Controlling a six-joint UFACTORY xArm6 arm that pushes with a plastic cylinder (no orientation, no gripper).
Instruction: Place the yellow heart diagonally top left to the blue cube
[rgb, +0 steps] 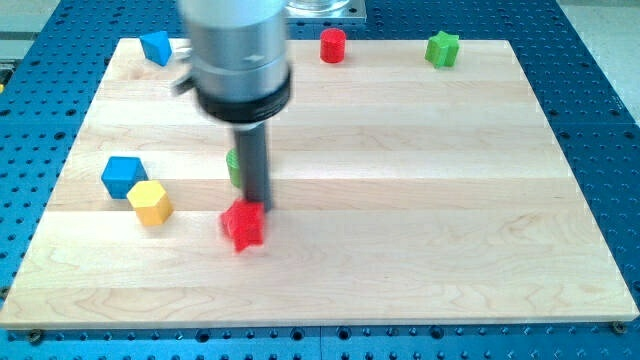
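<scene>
The yellow heart (150, 202) lies at the view's left, just below and right of the blue cube (123, 176), touching it or nearly so. My tip (257, 207) is right of both, about a hundred pixels from the yellow heart. It stands at the top edge of a red star-shaped block (243, 226). A green block (233, 166) is partly hidden behind the rod.
Along the view's top edge of the wooden board (420, 220) sit a second blue block (155, 47), a red cylinder (332, 45) and a green star (442, 48). The arm's large grey body (240, 55) covers the upper left middle.
</scene>
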